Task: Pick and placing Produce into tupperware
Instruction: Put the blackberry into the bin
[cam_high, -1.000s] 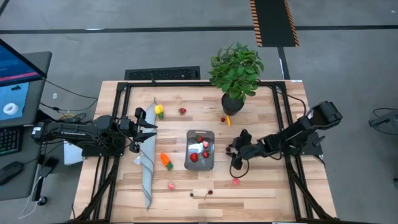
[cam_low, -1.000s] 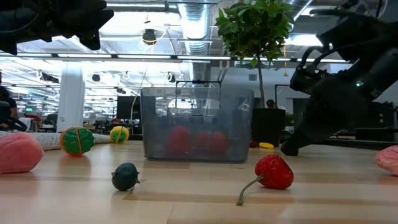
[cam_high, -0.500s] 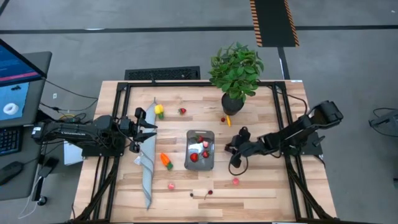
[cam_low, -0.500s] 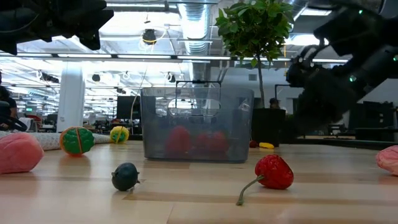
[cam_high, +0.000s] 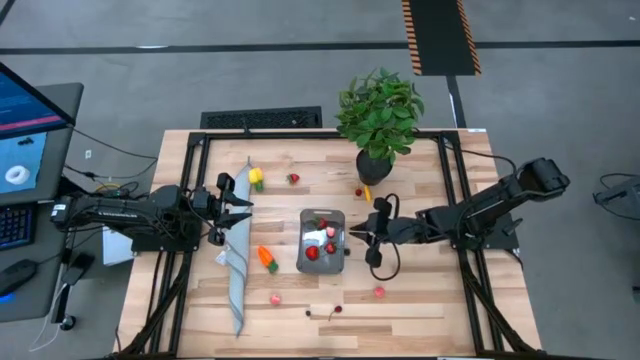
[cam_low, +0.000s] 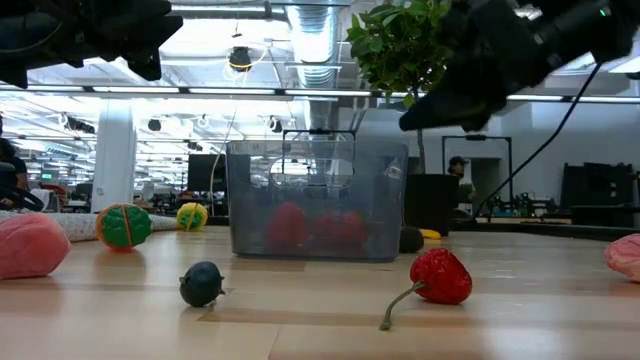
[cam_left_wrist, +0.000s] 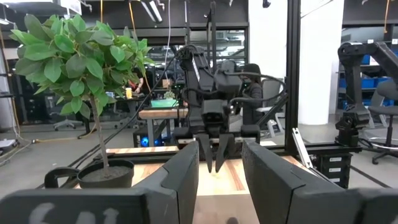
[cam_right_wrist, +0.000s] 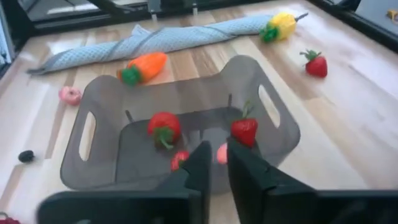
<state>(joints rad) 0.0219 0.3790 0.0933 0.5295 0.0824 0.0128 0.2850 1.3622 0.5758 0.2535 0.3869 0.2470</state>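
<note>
**Wooden table, right arm at the container's edge**

Slatted wood tabletop (cam_high: 420, 300) on a black frame, grey floor around; left gripper (cam_high: 240, 207) waits over the grey cloth strip (cam_high: 236, 270) at table's left, fingers (cam_left_wrist: 180, 180) apart with nothing between them; yellow piece (cam_high: 256, 178) and orange carrot (cam_high: 265, 257) lie just beside the strip; tupperware (cam_high: 321, 241) sits mid-table holding several red berries (cam_right_wrist: 163, 127); potted plant (cam_high: 379, 115) behind it; right gripper (cam_high: 351, 235) hangs raised at the tupperware's right rim, fingers (cam_right_wrist: 245, 169) nearly together, whether on anything I cannot tell; pink piece (cam_high: 379, 292) lies near, toward the front.
</note>
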